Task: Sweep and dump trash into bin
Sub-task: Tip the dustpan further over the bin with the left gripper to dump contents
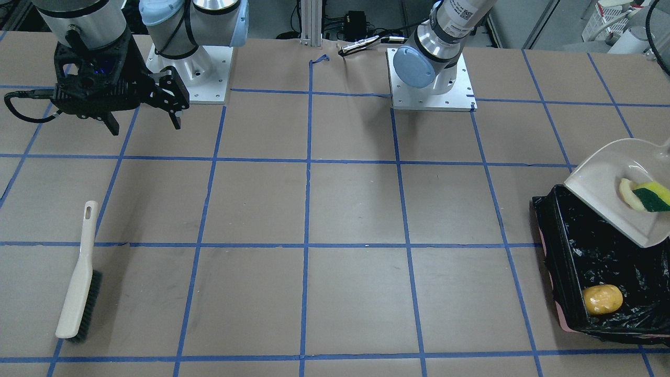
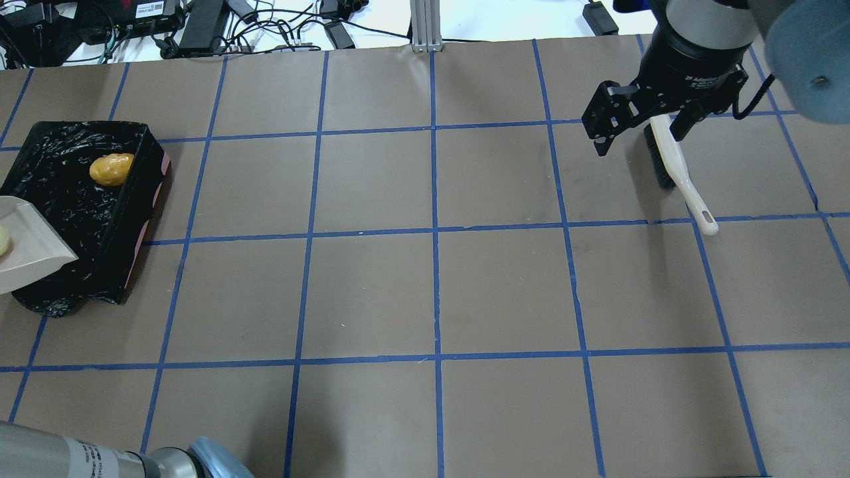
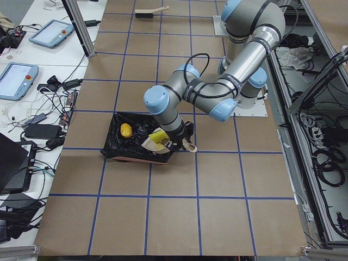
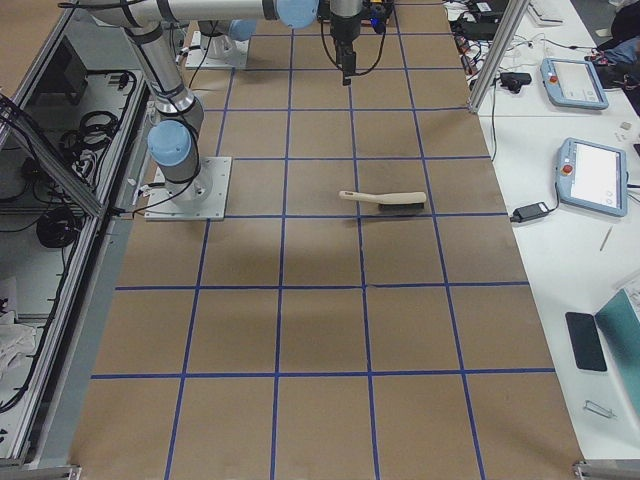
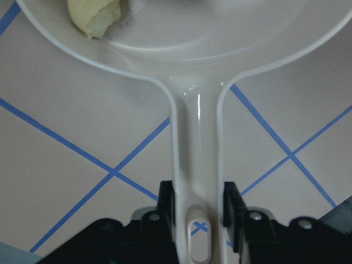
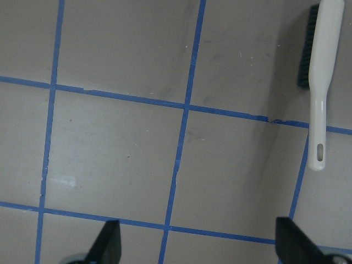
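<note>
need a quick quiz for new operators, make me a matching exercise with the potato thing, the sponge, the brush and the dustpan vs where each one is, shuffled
Things:
1. potato-like lump
2. yellow and green sponge
3. brush
4. dustpan

Places:
A. lying on the table, in no gripper
B. held by the left gripper, tilted over the bin
C. inside the bin
D. in the dustpan

Pairs: 1-C, 2-D, 3-A, 4-B
</note>
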### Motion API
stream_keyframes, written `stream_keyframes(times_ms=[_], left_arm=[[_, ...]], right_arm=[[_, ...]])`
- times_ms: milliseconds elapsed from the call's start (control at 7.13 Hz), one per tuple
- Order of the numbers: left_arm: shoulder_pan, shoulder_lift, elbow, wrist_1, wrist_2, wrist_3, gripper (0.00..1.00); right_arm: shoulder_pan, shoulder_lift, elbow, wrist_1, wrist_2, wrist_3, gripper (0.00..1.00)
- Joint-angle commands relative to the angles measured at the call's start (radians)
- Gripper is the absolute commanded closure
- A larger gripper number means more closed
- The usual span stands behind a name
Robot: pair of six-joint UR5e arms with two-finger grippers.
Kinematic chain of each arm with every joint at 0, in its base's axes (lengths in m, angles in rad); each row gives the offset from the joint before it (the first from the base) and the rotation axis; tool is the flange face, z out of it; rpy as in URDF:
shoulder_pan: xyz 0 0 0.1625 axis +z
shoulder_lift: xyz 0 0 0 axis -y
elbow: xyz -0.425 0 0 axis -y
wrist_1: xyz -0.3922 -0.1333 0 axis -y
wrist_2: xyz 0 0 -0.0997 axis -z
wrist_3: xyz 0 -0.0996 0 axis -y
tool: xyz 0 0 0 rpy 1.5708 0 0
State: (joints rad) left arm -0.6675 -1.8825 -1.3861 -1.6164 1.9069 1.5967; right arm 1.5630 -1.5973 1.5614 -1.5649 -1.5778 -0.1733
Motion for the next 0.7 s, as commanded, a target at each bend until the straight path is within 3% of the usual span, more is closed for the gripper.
stream_keyframes(times_ms=[0,280,561], left_arm=[[-0.009,0.005,-0.001,-0.020,0.021,-0.108,1.00],[-0.011,0.005,-0.001,-0.042,0.056,-0.156,1.00],[-0.036,0.022,0.002,-0.085,0.089,-0.207,1.00]], right_arm=[[-0.001,-0.015,0.002,0.002,0.036,-0.002,0.00],[-0.001,-0.019,0.005,0.005,0.050,-0.002,0.00],[-0.003,-0.021,0.005,0.005,0.006,0.000,0.00]])
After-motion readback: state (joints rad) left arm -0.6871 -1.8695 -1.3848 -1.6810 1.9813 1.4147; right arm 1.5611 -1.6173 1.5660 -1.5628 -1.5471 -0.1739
